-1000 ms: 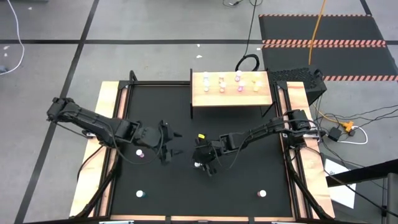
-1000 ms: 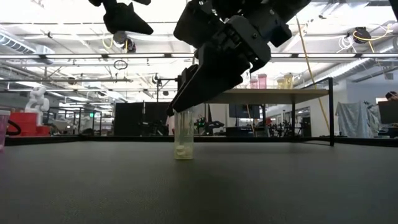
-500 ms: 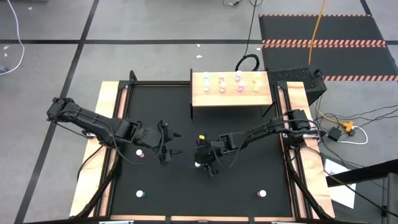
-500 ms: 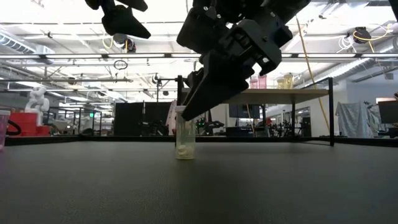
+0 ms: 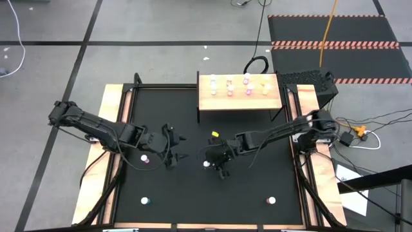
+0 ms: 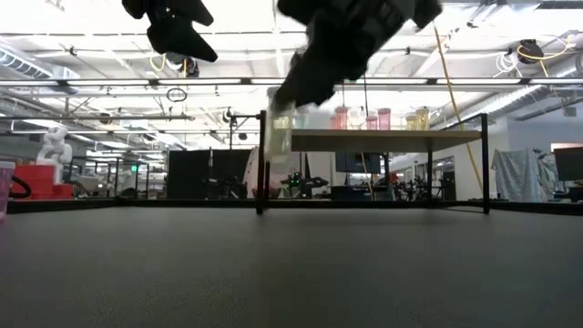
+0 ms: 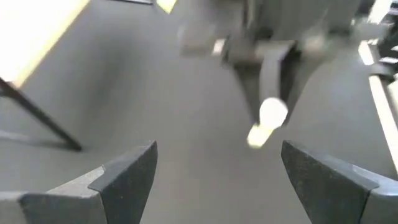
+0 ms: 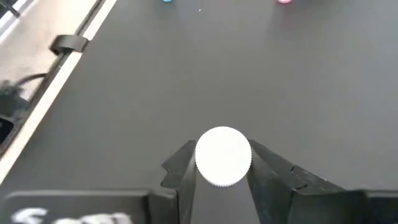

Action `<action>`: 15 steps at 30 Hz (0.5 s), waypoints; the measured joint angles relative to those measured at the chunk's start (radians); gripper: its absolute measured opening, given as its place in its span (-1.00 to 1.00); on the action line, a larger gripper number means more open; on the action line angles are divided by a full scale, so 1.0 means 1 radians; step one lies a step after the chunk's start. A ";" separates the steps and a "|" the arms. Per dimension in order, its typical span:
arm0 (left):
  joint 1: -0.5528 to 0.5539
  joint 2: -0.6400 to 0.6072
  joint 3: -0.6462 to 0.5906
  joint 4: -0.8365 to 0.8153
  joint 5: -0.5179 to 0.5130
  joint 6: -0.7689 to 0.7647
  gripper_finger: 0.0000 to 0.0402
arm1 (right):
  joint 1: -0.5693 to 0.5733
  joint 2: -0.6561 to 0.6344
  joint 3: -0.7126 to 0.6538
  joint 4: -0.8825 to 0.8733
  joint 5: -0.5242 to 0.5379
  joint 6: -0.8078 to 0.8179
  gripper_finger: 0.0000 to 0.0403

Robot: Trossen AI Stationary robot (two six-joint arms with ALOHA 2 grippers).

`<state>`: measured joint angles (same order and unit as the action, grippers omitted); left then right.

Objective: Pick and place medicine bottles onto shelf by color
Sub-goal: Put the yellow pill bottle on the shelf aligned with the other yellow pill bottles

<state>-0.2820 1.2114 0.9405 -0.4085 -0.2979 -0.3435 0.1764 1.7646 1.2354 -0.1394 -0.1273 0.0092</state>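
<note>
Right gripper (image 5: 207, 164) clamped on a pale yellow bottle (image 6: 279, 135), fingers (image 8: 268, 174) pinching just under the white cap, bottle lifted clear off the black table (image 5: 257, 187) and hanging tilted in the air near the table's middle. Seen from the low camera at about the height of the shelf (image 5: 238, 100) top, but well short of it, over toward the near side.

Left gripper (image 5: 175, 147) parked just beside, jaws wide apart, nothing in them, pointing at the held bottle across a small gap. Closest obstacle right there, really.

Pink bottle (image 5: 145, 158) standing on the table tucked right by the left arm (image 5: 96, 129), behind the left gripper. Two more loose ones well away along the near edge: a bluish bottle (image 5: 145, 201) at the left-hand side, another white-capped bottle (image 5: 271, 200) at the right-hand side, colour hard to call. Small yellow tag fixed to the right gripper.

Shelf sitting at the far edge of the table on thin black legs, several bottles (image 5: 230, 86) already lined up on it, pinkish ones toward the middle and yellowish ones at the right end in the low view. Open table between gripper and shelf.
</note>
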 joint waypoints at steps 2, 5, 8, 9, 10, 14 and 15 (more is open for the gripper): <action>0.000 0.000 0.000 -0.026 -0.035 -0.002 0.71 | -0.001 -0.059 0.000 -0.071 0.017 0.008 -0.44; 0.005 0.000 0.000 -0.043 -0.111 -0.005 0.71 | -0.001 -0.158 0.000 -0.192 0.062 0.010 -0.44; 0.035 0.000 0.000 -0.033 -0.163 -0.006 0.71 | -0.001 -0.263 0.000 -0.319 0.115 0.019 -0.43; 0.051 0.000 0.000 -0.020 -0.166 -0.006 0.71 | -0.001 -0.298 0.000 -0.359 0.132 0.026 -0.43; 0.068 0.000 0.000 -0.003 -0.167 -0.006 0.71 | -0.001 -0.334 0.000 -0.398 0.151 0.034 -0.43; 0.135 0.000 0.000 0.111 -0.167 -0.006 0.71 | -0.001 -0.478 -0.005 -0.522 0.209 0.064 -0.44; 0.152 0.000 0.000 0.151 -0.167 -0.005 0.71 | -0.001 -0.516 -0.014 -0.538 0.219 0.074 -0.44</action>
<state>-0.1297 1.2119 0.9405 -0.2571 -0.4648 -0.3489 0.1753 1.2484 1.2219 -0.6777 0.0920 0.0834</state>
